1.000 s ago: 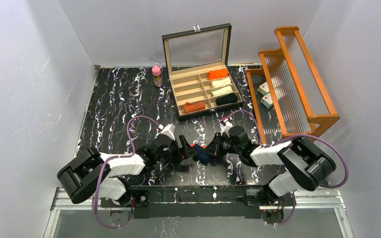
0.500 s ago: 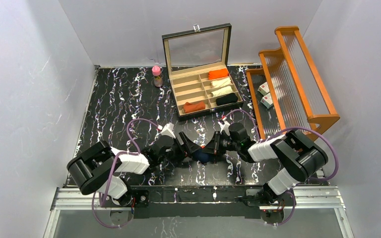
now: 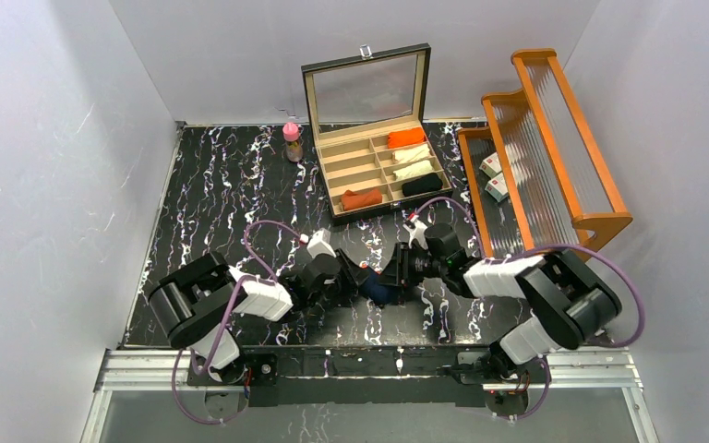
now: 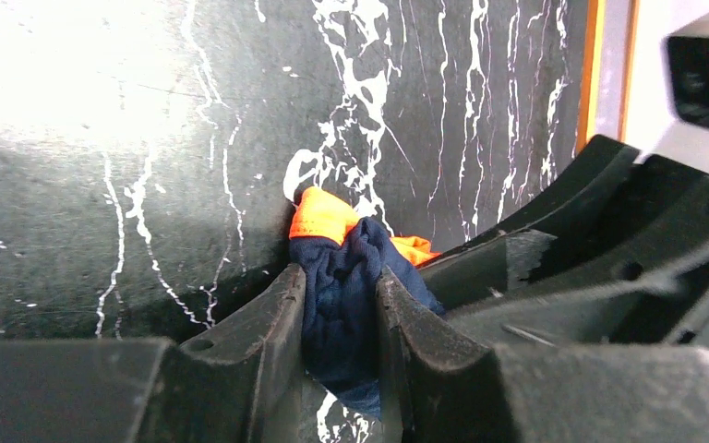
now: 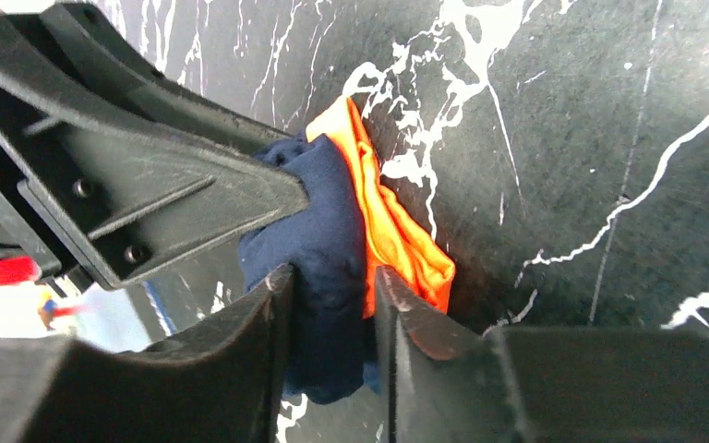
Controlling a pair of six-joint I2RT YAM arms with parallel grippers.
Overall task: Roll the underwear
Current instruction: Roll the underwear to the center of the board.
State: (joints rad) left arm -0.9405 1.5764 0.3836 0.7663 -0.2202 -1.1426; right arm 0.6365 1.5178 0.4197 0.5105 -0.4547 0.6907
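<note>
The navy blue underwear [image 3: 380,288] with bright orange trim is bunched into a small wad low over the black marble table, between my two grippers. My left gripper [image 3: 362,281] comes in from the left and is shut on it: in the left wrist view the navy cloth [image 4: 342,277] is squeezed between both fingers of the left gripper [image 4: 342,272]. My right gripper [image 3: 395,277] faces it from the right. In the right wrist view the cloth [image 5: 323,249] lies between the parted fingers of the right gripper [image 5: 330,272], with orange trim against the right finger. A rust-orange roll [image 3: 361,198] lies in the box.
An open compartment box [image 3: 325,180] with its glass lid up stands mid-table, with several rolled garments inside. A pink-capped bottle [image 3: 291,140] stands left of it. A wooden rack [image 3: 554,148] with small cartons [image 3: 494,175] fills the right side.
My left gripper slid right to the navy cloth and closed on it. My right gripper's jaws have widened around the same cloth. Both grippers stay nose to nose.
</note>
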